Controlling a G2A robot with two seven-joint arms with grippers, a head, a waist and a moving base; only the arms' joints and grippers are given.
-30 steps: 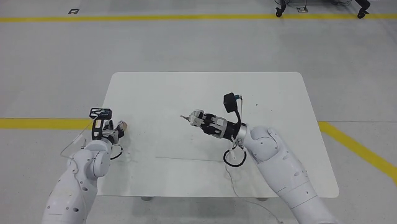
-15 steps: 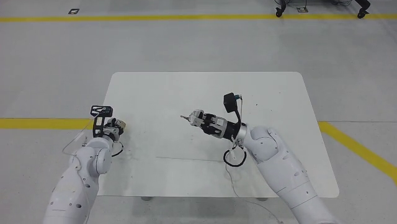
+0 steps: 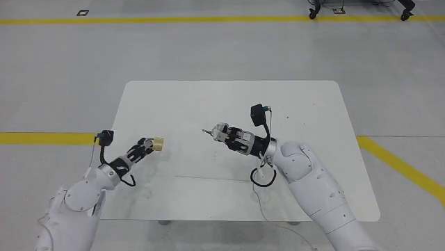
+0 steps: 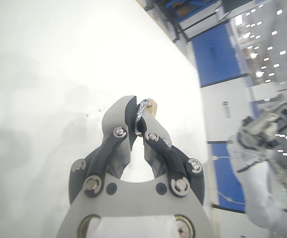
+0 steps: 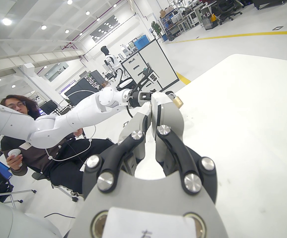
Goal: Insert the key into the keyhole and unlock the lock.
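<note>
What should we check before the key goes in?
1. Grip on padlock: left gripper shut on its shackle - ok.
2. Grip on key: right gripper shut on it, tip towards the padlock - ok.
3. Tip at keyhole: gap over the table between them - not ok.
4. Keyhole facing key: cannot tell.
5. Blade roll matched to keyhole: cannot tell.
</note>
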